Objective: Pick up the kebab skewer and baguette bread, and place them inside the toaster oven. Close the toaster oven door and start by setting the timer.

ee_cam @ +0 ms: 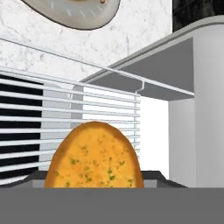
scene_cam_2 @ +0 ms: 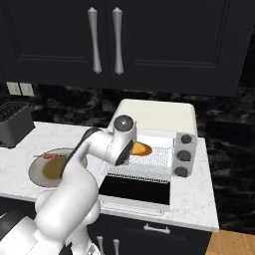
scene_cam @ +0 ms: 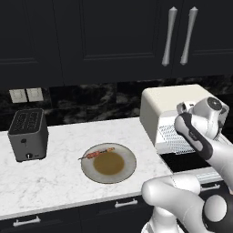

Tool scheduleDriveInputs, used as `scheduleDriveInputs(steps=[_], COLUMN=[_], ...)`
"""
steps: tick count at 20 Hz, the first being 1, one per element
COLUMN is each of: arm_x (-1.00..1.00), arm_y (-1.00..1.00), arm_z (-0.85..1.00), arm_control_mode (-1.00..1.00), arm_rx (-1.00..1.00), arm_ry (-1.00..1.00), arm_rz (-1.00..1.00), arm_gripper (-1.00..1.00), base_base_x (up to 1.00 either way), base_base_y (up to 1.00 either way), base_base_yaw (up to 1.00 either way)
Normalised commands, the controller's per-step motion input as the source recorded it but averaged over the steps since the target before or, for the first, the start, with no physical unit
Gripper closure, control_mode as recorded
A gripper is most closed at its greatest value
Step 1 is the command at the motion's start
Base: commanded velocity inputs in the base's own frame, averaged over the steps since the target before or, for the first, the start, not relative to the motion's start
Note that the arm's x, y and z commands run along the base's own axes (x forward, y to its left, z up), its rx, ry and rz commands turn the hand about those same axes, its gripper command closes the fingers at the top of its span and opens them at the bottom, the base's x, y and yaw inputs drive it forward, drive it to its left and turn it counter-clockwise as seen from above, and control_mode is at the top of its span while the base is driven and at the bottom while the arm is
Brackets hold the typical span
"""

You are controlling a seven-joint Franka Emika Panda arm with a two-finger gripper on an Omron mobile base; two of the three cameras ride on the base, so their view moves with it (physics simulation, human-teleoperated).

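Observation:
The baguette bread (ee_cam: 94,157), golden-orange with green flecks, sits right at my gripper's tip over the wire rack (ee_cam: 109,105) and hides the fingertips. From the right base view, my gripper (scene_cam_2: 136,148) is shut on the baguette bread (scene_cam_2: 142,148) just inside the open front of the cream-white toaster oven (scene_cam_2: 154,114). The toaster oven door (scene_cam_2: 134,191) lies folded down flat. The kebab skewer (scene_cam: 98,154) lies on the far side of the grey plate (scene_cam: 129,168), left of the oven.
A dark grey slot toaster (scene_cam: 28,134) stands at the counter's left. Three dark knobs (scene_cam_2: 184,155) line the oven's right side. Dark upper cabinets with silver handles (scene_cam: 169,36) hang above. The counter's front edge runs just below the plate.

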Motion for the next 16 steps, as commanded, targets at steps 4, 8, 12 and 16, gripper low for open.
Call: scheduleDriveInputs(steps=[4,8,12,16], arm_x=[0.36,0.4,0.4,0.28], arm_y=[0.0,0.0,0.0,0.0], arm_z=[-0.11,-0.1,-0.02,0.0], arm_control_mode=[-1.0,-1.0,-1.0,-1.0], arm_rx=[0.0,0.0,0.0,0.0], arm_ry=[0.0,0.0,0.02,0.05], arm_rz=[0.02,0.0,0.0,0.01], arm_gripper=[1.0,1.0,-1.0,-1.0], base_base_x=[0.0,0.0,0.0,0.0], base_base_y=[0.0,0.0,0.0,0.0], base_base_yaw=[0.0,0.0,0.0,0.0])
